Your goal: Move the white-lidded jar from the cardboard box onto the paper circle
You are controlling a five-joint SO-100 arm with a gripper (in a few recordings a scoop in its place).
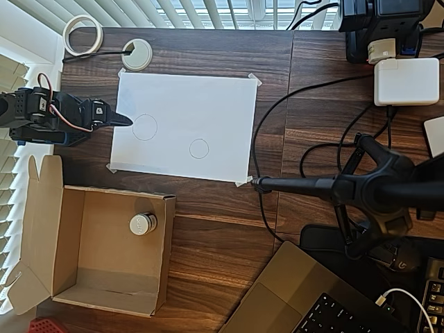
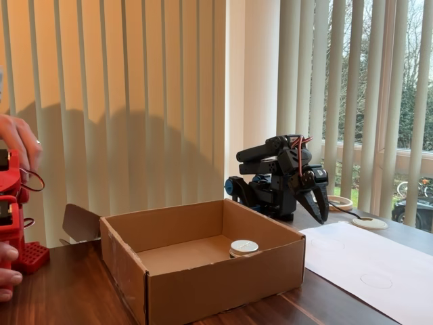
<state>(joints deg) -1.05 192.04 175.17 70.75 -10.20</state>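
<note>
The white-lidded jar stands upright on the floor of the open cardboard box, near its far right corner in the overhead view. On the taped-down white sheet, the paper circle is the smaller outline, with a larger circle to its left. The black arm is folded at the table's left edge. Its gripper is shut on nothing, its tip just over the sheet's left edge and well away from the jar.
A cream tape ring and a white desk grommet lie behind the sheet. Black cables, a camera stand, a white charger and a laptop fill the right side. The box's flaps stick out left.
</note>
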